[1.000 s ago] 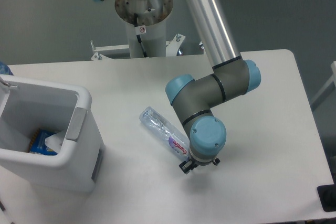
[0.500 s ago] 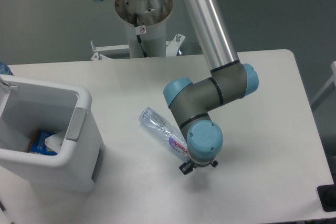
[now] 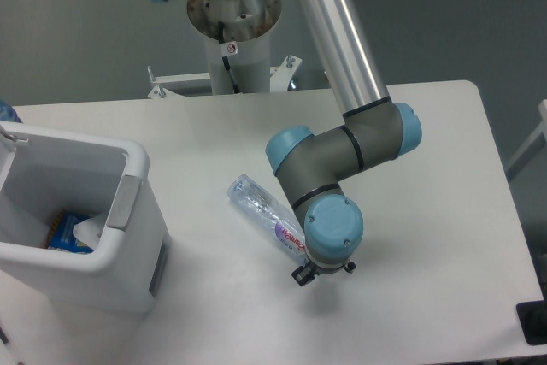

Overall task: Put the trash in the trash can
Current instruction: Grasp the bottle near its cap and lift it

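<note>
bottle (image 3: pixel 261 209) flat on table (image 3: pixel 427 211) | label end under wrist, jaws hidden

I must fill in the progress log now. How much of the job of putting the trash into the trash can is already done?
Partly done, it seems. Done: a white paper wad lies inside the trash can, beside a blue item. In hand: the arm's wrist is low over the label end of the crushed plastic bottle, which lies on the table; the gripper is mostly hidden, so a grasp cannot be confirmed. Left: lifting the bottle and dropping it into the can.
</note>
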You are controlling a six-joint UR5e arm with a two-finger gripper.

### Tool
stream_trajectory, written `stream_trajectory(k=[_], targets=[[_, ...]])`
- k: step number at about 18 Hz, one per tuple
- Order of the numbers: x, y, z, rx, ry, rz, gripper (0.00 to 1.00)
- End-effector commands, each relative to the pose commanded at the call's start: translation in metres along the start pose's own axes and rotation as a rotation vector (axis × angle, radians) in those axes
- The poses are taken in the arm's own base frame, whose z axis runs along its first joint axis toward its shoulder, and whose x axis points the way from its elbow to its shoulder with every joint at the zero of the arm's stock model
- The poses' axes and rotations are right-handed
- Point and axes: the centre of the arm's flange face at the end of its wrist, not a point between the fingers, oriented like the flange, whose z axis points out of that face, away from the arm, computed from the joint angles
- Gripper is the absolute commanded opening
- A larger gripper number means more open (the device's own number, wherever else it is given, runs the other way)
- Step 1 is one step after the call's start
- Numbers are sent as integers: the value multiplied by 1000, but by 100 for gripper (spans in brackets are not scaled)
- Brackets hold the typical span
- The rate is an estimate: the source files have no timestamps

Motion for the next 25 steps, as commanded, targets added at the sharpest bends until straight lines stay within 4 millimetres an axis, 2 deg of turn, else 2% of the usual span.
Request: stream_trajectory(k=[1, 4, 11, 15, 20, 25], targets=[[0, -1, -3, 1, 13, 0, 3], [-2, -1, -32, 33, 66, -7, 2], [-31, -8, -140, 164, 285, -18, 0], [-37, -12, -189, 239, 367, 16, 0], [-55, -24, -243, 344, 475, 15, 0], [-60, -6, -312, 539, 579, 50, 0]])
